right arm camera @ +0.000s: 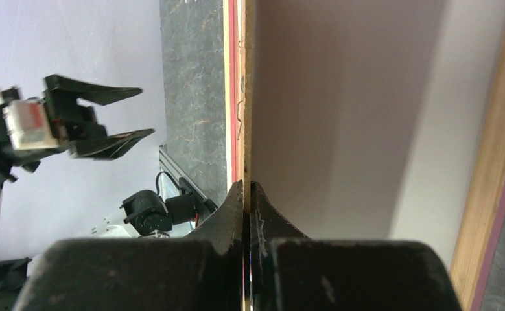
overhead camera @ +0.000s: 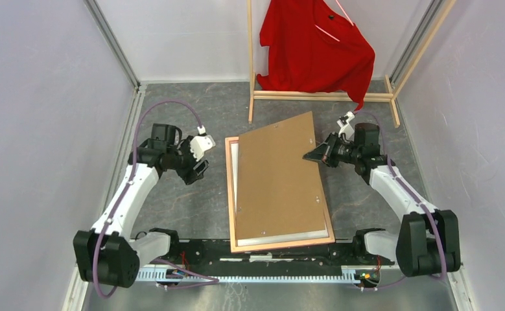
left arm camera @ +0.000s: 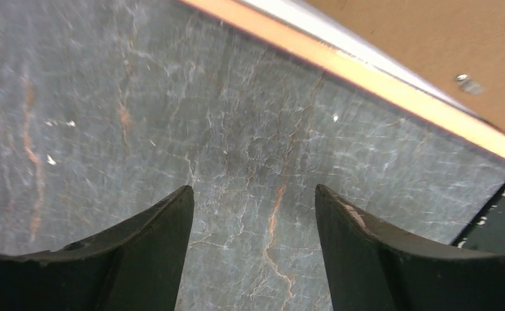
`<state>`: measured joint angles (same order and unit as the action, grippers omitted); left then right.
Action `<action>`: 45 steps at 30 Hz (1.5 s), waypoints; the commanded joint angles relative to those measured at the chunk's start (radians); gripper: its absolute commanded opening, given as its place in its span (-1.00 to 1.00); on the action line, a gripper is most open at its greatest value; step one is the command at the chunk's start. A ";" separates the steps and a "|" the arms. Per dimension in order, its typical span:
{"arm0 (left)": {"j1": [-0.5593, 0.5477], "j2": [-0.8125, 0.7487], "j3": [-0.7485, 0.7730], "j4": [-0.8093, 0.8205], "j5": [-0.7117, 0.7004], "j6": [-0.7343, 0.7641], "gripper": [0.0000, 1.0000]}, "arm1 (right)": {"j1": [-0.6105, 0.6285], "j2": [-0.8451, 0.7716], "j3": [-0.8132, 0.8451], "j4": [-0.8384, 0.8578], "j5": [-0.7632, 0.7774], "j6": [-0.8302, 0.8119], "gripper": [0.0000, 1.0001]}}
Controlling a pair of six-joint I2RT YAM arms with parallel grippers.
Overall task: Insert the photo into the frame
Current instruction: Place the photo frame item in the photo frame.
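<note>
Close to the table's (overhead camera: 191,214) near edge, the frame (overhead camera: 229,194) is laid wood side up, with the photo's (overhead camera: 288,235) white back seen inside. A brown board (overhead camera: 279,181) is laid crooked on top. From the left wrist, bare table is seen between the left gripper's (left arm camera: 253,191) wide jaws, beside the frame's edge. From the right wrist, the board's edge is pinched tight by the right gripper (right arm camera: 246,188).

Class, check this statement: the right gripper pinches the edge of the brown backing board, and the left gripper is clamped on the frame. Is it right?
Not quite. The left gripper is open and holds nothing, over the table beside the frame; the left wrist view shows it. The right gripper does pinch the edge of the brown backing board.
</note>
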<state>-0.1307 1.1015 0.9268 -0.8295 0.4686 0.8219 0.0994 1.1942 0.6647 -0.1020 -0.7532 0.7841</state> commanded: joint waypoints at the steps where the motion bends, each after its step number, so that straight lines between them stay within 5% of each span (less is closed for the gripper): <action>1: -0.006 0.094 -0.061 0.177 -0.135 -0.068 0.47 | 0.032 0.058 0.093 0.048 -0.030 -0.043 -1.00; 20: -0.147 0.343 -0.082 0.421 -0.228 -0.162 0.45 | 0.021 0.198 0.341 -0.143 -0.116 -0.145 -1.00; 45: -0.158 0.351 -0.146 0.472 -0.186 -0.168 0.48 | 0.020 0.163 0.213 -0.110 -0.186 -0.091 -1.00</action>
<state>-0.2787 1.4487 0.8001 -0.4000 0.2466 0.6880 0.1223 1.3846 0.8768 -0.2512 -0.8719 0.6727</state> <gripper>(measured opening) 0.737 0.023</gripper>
